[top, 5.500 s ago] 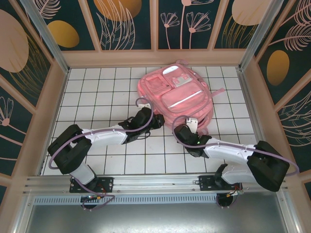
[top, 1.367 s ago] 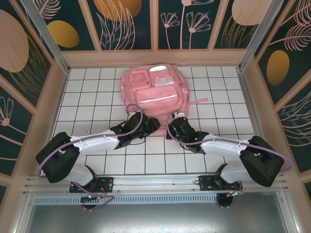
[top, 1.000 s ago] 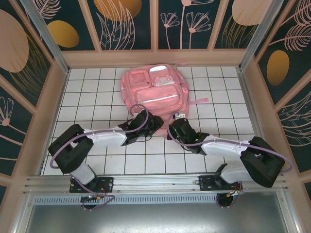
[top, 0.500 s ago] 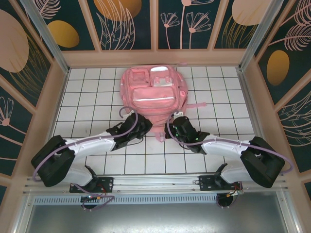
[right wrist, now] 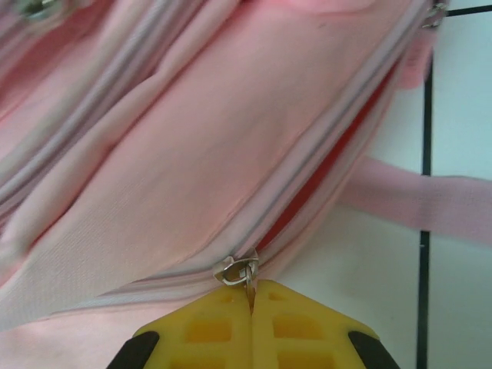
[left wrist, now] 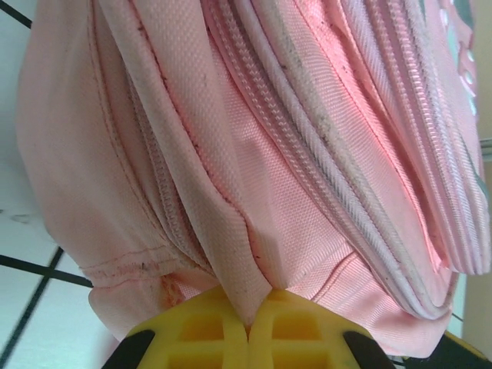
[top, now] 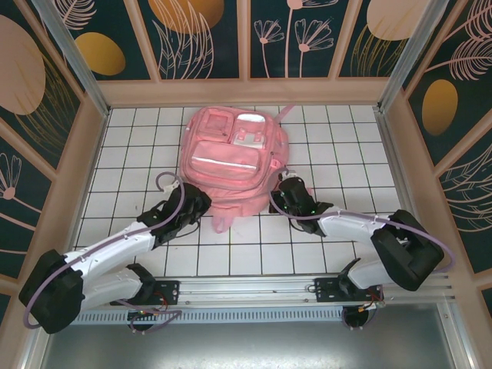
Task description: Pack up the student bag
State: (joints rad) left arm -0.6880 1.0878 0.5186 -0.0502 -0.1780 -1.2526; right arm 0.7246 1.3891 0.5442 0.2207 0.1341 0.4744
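The student bag (top: 231,165) lies flat on the white tiled counter (top: 138,154), in the upper middle of the overhead frame. Its front pockets face up and a pale reflective stripe (top: 223,161) runs across the larger pocket. Both arms reach in from the bottom of that frame to the bag's lower edge.

The left hand (top: 201,201) meets the bag at its lower left corner. In the left wrist view, the yellow fingers (left wrist: 204,334) at the bottom of the frame are pressed together on a fold of the pink fabric. The fabric rises out of the seam between them. Ribbed zip lines and piping run diagonally across the frame above, and white tile shows at the left edge.

The right hand (top: 278,190) touches the bag's lower right side. In the right wrist view, its yellow fingers (right wrist: 207,330) are closed against each other at the bottom centre, pinching a small metal zip pull (right wrist: 249,290). The pull hangs from the slider (right wrist: 234,270) just above. From the slider the zip (right wrist: 323,173) runs toward the upper right and is parted, with red lining showing in the gap. A pink strap (right wrist: 430,201) lies flat on the tile at the right of that frame.
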